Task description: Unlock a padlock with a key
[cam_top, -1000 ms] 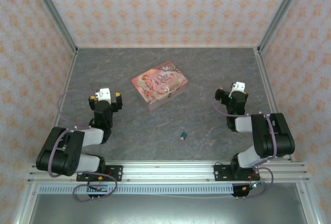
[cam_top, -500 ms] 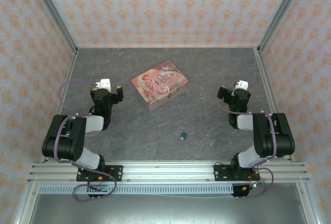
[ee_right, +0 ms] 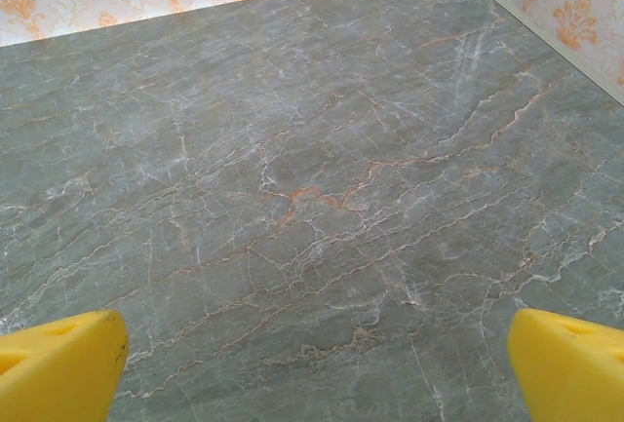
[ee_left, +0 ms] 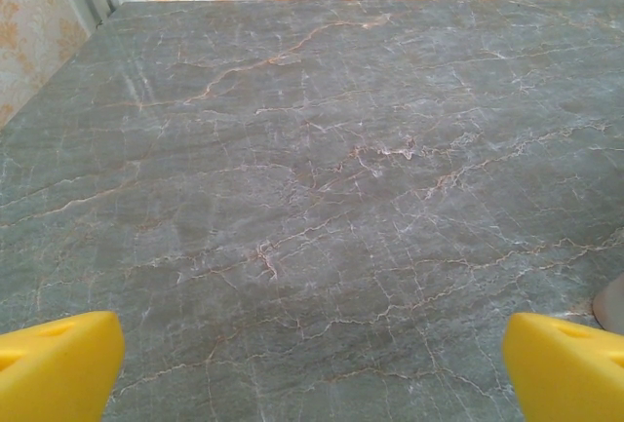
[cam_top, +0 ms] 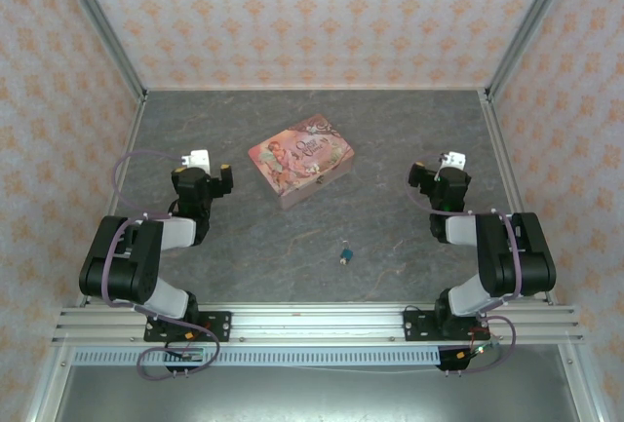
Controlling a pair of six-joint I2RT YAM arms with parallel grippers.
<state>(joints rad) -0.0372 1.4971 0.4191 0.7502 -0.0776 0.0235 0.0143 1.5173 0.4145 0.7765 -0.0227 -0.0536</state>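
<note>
The tiny teal-blue padlock (cam_top: 345, 252) lies on the grey marbled table in front of the centre, between the two arms. A small brassy bit shows at its near end, and I cannot tell whether that is the key. My left gripper (cam_top: 202, 169) hovers at the left, well away from the padlock, and is open. In the left wrist view my left gripper (ee_left: 312, 368) has its yellow fingertips (ee_left: 57, 364) far apart over bare table. My right gripper (cam_top: 439, 171) stands at the right, also open. My right gripper (ee_right: 314, 368) has nothing between its fingertips (ee_right: 570, 364).
A pink picture-covered box (cam_top: 300, 159) sits at mid-table beyond the padlock, between the grippers. Patterned walls with metal corner posts (cam_top: 97, 22) close the table on three sides. The arms' mounting rail (cam_top: 312, 323) runs along the near edge.
The left gripper has moved a little farther away. The right gripper has barely moved. Both have been still for the last half second.
</note>
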